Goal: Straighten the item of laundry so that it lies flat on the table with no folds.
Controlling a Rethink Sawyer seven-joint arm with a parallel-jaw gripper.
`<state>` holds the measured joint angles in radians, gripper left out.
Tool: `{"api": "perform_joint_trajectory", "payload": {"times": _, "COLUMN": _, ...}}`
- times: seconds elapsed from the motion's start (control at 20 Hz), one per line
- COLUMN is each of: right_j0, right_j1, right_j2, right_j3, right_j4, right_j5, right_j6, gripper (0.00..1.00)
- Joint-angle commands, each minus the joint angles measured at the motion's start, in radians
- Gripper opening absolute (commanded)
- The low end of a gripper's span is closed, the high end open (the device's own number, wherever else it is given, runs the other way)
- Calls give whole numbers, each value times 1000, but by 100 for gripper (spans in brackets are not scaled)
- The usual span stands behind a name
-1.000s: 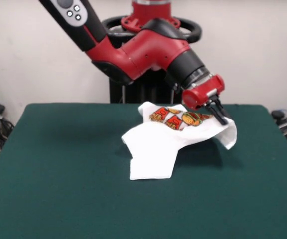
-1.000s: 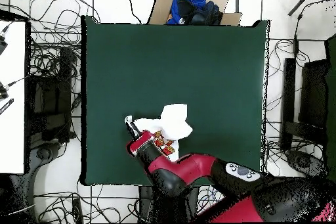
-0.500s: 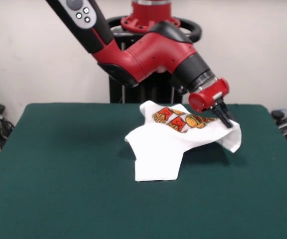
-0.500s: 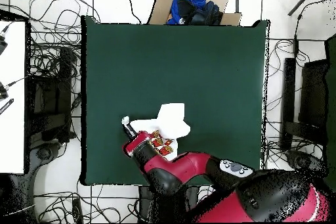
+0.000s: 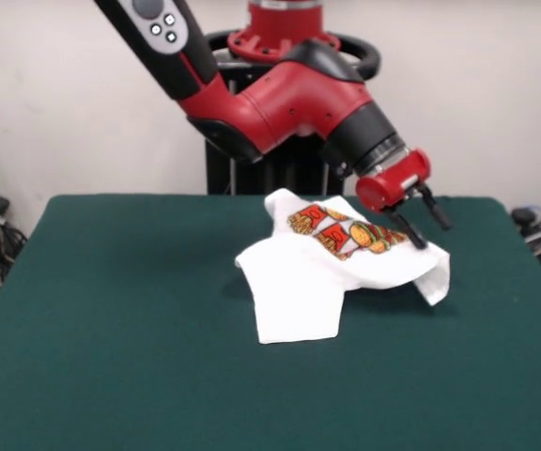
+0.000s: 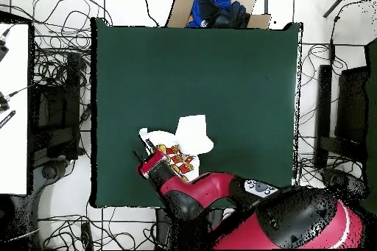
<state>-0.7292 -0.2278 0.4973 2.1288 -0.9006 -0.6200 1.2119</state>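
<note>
Lying crumpled right of centre on the table [image 5: 111, 329], the T-shirt [image 5: 299, 287] has its plain white part spread nearest the front, folded over itself. Farther back, the printed panel is bunched and raised toward the far right edge. There the gripper [image 5: 421, 222] hovers with fingers spread apart, one touching the cloth, gripping nothing, probably having let the hem go.

The red and black arm [image 5: 280, 103] reaches down slantwise from above toward the table's far right part. Its red wrist ends in the gripper [image 5: 423, 222], whose two black fingers [image 5: 405, 229] are spread apart, angled downward.
</note>
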Motion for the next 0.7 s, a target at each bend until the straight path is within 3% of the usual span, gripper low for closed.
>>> {"api": "perform_joint_trajectory", "payload": {"times": 0.05, "right_j0": 33, "right_j1": 0, "right_j2": -48, "right_j3": -141, "right_j4": 51, "right_j5": 31, "right_j6": 193, "gripper": 100}}
{"api": "perform_joint_trajectory", "payload": {"times": 0.3, "right_j0": 38, "right_j1": -10, "right_j2": -57, "right_j3": -140, "right_j4": 57, "right_j5": 57, "right_j6": 197, "gripper": 100}}
{"api": "perform_joint_trajectory", "payload": {"times": 0.4, "right_j0": 67, "right_j1": -45, "right_j2": -95, "right_j3": -126, "right_j4": 107, "right_j5": 102, "right_j6": 188, "gripper": 100}}
{"api": "perform_joint_trajectory", "payload": {"times": 0.45, "right_j0": 121, "right_j1": -92, "right_j2": -164, "right_j3": -115, "right_j4": 184, "right_j5": 178, "right_j6": 175, "gripper": 100}}
{"api": "perform_joint_trajectory", "payload": {"times": 0.7, "right_j0": 112, "right_j1": -185, "right_j2": -169, "right_j3": -64, "right_j4": 242, "right_j5": 292, "right_j6": 179, "gripper": 100}}
